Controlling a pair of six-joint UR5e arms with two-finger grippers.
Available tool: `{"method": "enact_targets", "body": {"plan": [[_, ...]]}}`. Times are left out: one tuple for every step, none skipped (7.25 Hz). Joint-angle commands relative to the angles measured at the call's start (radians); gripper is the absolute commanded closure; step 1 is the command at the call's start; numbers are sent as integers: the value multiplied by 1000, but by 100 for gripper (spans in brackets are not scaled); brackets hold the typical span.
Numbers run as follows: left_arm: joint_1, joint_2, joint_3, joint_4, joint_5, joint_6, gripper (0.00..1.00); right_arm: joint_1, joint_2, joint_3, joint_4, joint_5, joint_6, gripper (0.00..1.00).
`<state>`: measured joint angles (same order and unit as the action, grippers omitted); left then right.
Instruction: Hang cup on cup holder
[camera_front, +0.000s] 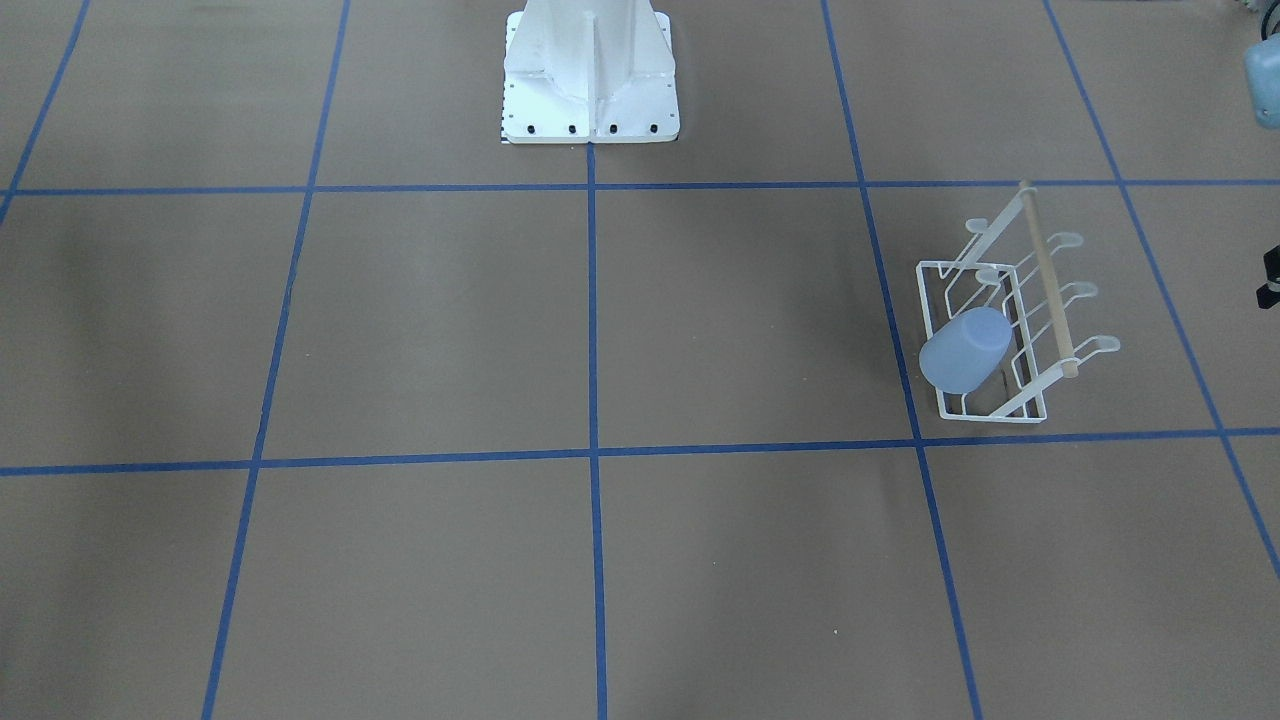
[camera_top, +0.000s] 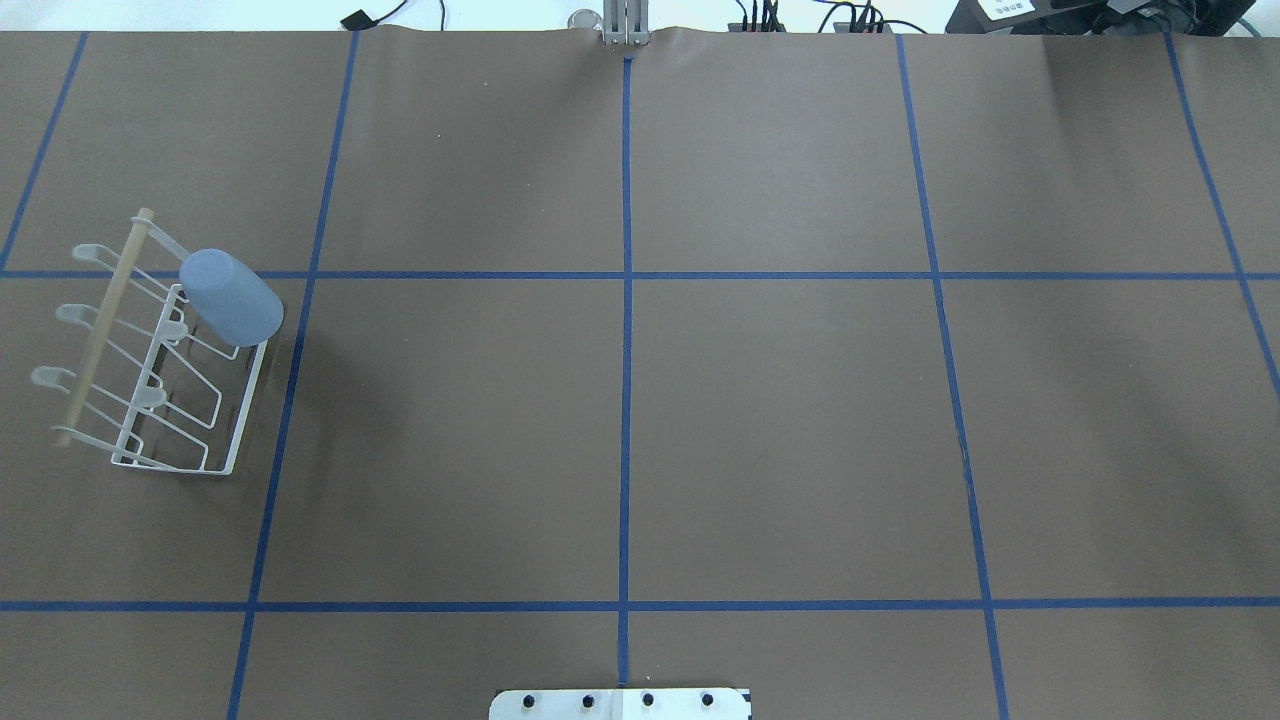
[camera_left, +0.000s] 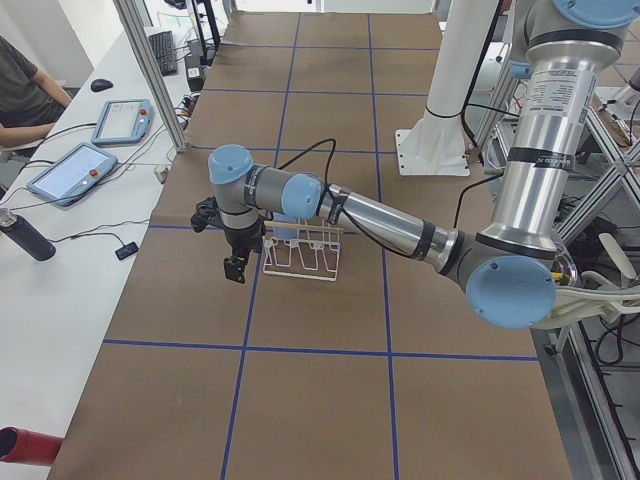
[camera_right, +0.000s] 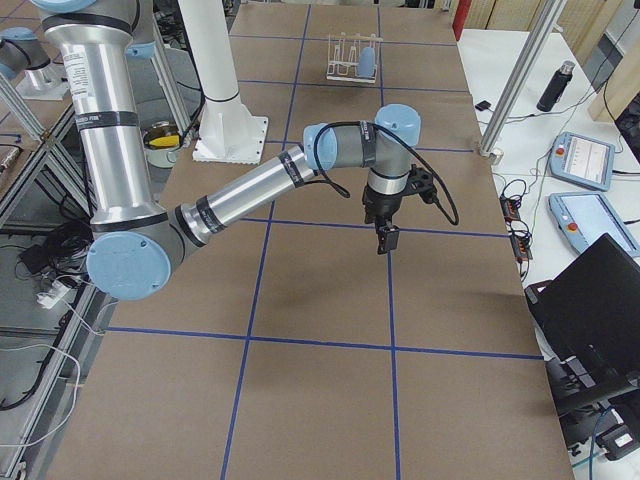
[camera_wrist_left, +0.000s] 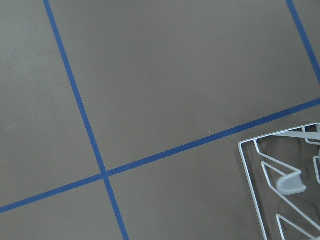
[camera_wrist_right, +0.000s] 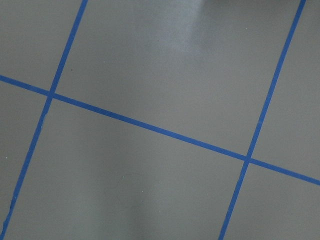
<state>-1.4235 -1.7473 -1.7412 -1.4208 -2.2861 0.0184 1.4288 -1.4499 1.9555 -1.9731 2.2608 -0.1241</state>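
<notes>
The pale blue cup (camera_front: 965, 348) sits upside down and tilted over a peg of the white wire cup holder (camera_front: 1047, 275). It is on the end of the rack far from the robot. Both show in the overhead view, cup (camera_top: 232, 297) and cup holder (camera_top: 102, 330), and small in the right view, cup (camera_right: 368, 62). My left gripper (camera_left: 236, 268) hangs above the table beside the cup holder (camera_left: 300, 262), apart from it; it is open. Its wrist view shows only a rack corner (camera_wrist_left: 291, 184). My right gripper (camera_right: 386, 240) hovers over bare table far from the rack; it is open.
The white pedestal base (camera_front: 590, 90) stands at the robot's side, mid-table. Blue tape lines grid the brown table. A side table with tablets (camera_left: 75, 170), a bottle and a seated person runs along the operators' side.
</notes>
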Motion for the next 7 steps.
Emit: {"method": "enact_targets", "body": {"plan": [[-32, 2, 14, -1, -103, -21, 2, -27, -20, -67, 71, 2, 1, 0], [-43, 2, 18, -9, -110, -9, 2, -27, -47, -104, 112, 3, -3, 0], [-52, 3, 5, -12, -104, -6, 2, -27, -50, -121, 144, 3, 6, 0], [-51, 3, -3, -12, -102, 1, 2, -25, -62, -113, 145, 9, 4, 0], [-51, 33, -35, -12, -99, 2, 2, -25, -73, -104, 145, 26, 1, 0], [-48, 46, -41, -13, -93, 2, 2, -25, -104, -106, 161, 26, 6, 0], [-45, 37, -44, -13, -37, 2, 2, -24, -112, -106, 189, 26, 11, 0]]}}
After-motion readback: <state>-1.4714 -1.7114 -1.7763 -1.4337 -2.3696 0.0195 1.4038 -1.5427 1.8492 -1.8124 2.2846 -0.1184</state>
